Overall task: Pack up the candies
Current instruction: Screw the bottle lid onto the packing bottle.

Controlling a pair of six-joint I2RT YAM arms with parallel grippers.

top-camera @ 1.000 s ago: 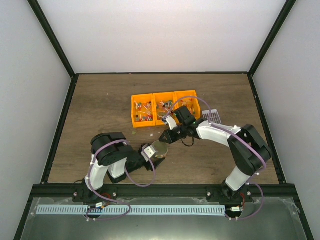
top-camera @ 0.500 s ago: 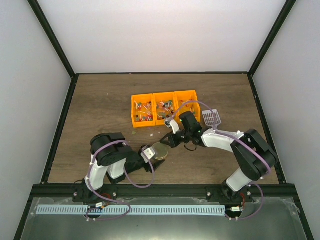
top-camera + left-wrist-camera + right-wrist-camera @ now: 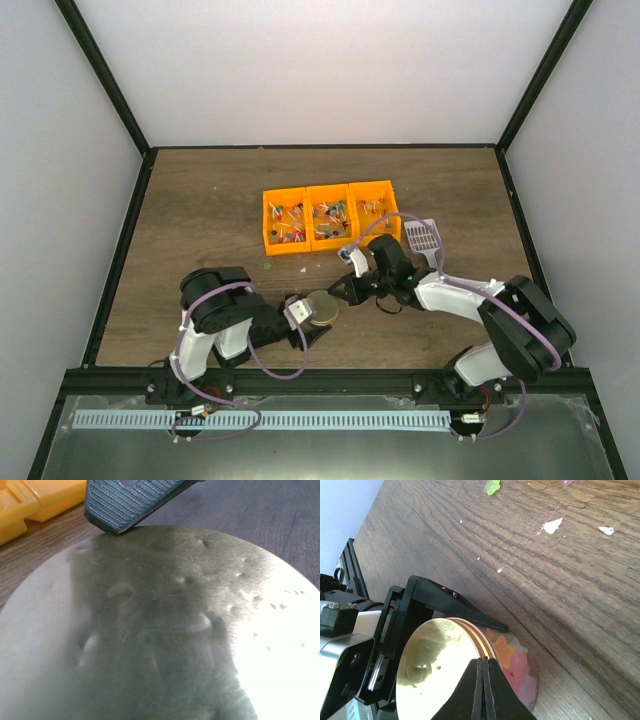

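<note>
The candies lie mixed in three orange bins at the table's middle. My left gripper grips a small jar with a round gold lid, held on its side just above the table. In the right wrist view the lid faces the camera, the jar's pastel star-patterned body lies behind it, and a left finger runs along its side. My right gripper is shut, its tips at the lid's rim. A right finger pad touches the lid.
A pale slotted scoop lies right of the bins. A loose green candy and white scraps lie on the wood between the jar and the bins. A bin corner shows in the left wrist view.
My right arm has drawn back from the bins toward the near right, uncovering the scoop, and its shut gripper is at the lid. The jar has shifted slightly toward the near edge.
</note>
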